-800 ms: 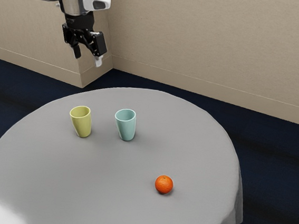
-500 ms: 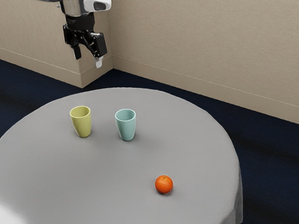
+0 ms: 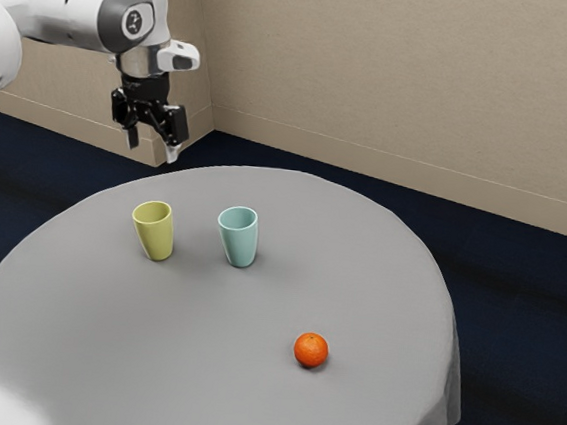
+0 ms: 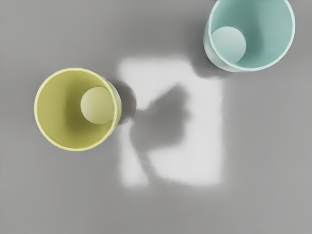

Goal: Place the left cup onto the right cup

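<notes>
Fruit lies nearest the camera: an orange point(image 3: 311, 350) on the round grey table point(image 3: 196, 395), well apart from the yellow cup point(image 3: 153, 230) and toward the exterior view's right of it.

Farther back stands the yellow cup itself, upright on the table with its mouth up, touching nothing else. Near it, on the exterior view's right and about level with it, stands the teal cup point(image 3: 237, 235), also upright, with a clear strip of table between the two.

From the hand's camera, both the yellow cup point(image 4: 77, 108) and the teal cup point(image 4: 251, 33) are seen from above. Each shows a bare inside down to its round bottom. A dark shadow point(image 4: 161, 119) falls on a bright patch of table just beside the yellow cup, on the side that faces the teal cup.

Higher and farther back than the yellow cup hangs the gripper point(image 3: 151, 146), well clear of it and pointing downward. Its jaws stand spread apart with nothing between them. The white arm point(image 3: 61, 15) runs off toward the exterior view's left of the yellow cup.

Beyond the yellow cup lie a dark blue floor point(image 3: 518, 285) and a beige wall point(image 3: 427, 76).
</notes>
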